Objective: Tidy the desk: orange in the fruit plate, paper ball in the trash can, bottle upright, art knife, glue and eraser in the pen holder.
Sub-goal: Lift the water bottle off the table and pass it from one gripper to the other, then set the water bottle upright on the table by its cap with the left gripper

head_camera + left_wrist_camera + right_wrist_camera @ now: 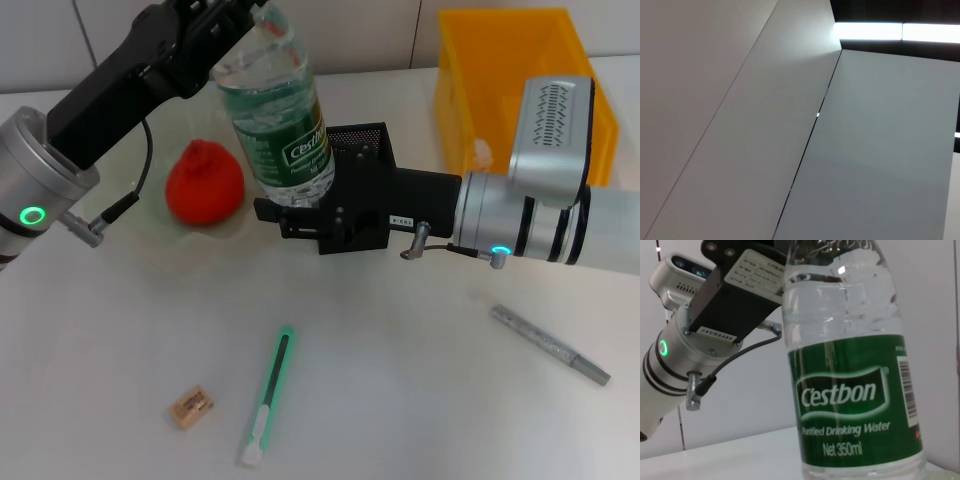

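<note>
On a white desk [400, 400], both arms steady the bottle [275, 110] at upper centre: the left gripper [235, 25] clamps its neck, the right gripper [300, 215] closes around its base, apparently to stand it upright.

A lab bench: white table [420, 400], yellow bin [500, 80], bare walls.

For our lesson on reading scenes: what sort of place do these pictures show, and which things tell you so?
Probably a desk set up for a tidying trial: a white table with an eraser, an art knife and a mesh pen holder, plus a yellow bin.
</note>
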`<state>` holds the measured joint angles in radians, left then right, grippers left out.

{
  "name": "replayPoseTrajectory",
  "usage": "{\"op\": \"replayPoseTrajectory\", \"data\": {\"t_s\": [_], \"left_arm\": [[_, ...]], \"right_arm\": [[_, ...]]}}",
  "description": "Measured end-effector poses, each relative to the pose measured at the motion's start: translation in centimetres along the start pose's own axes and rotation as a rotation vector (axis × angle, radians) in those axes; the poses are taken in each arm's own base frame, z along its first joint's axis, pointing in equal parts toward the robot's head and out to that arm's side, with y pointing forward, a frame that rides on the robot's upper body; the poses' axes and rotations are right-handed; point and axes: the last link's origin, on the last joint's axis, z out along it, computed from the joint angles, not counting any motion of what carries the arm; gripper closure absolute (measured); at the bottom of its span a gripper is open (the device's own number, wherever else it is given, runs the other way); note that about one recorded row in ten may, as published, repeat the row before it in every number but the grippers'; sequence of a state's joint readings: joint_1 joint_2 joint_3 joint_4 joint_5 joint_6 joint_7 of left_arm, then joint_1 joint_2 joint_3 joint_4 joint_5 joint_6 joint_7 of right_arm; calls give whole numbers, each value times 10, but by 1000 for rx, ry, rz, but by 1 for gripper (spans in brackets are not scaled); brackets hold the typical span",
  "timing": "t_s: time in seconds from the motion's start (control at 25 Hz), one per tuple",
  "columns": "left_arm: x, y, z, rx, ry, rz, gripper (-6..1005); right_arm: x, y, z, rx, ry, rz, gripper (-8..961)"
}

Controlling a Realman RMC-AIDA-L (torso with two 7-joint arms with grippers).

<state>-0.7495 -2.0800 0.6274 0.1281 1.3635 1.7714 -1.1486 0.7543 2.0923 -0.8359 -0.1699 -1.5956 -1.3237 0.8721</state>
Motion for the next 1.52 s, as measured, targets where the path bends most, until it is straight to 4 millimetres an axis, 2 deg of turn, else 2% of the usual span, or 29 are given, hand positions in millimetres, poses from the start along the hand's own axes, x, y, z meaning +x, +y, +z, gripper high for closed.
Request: {"op": "replayPoseTrajectory", "data": {"t_s": [0.32,0.68,0.92,0.96,1.0,1.04,1.2,1.52], "left_arm": [[3,-1,-1,0,5,10,553],[10,-3,-5,8,12,30,551],[13,-4,-8,14,9,48,552],[13,-5,-9,17,8,49,552],[14,-5,-11,21,7,53,552],[14,-6,-12,26,6,57,552],[14,-7,-17,46,1,74,553],[14,-11,-34,108,-23,125,553]], "right_arm": [[5,-2,-10,47,-14,4,184],[11,-8,-31,113,-26,5,184],[11,-9,-53,158,-69,-8,184],[9,-8,-63,165,-105,-3,184],[9,-8,-63,165,-105,-3,184],[5,-6,-74,163,-135,2,184],[1,-3,-89,156,-147,8,184],[9,7,-114,92,7,21,185]]}}
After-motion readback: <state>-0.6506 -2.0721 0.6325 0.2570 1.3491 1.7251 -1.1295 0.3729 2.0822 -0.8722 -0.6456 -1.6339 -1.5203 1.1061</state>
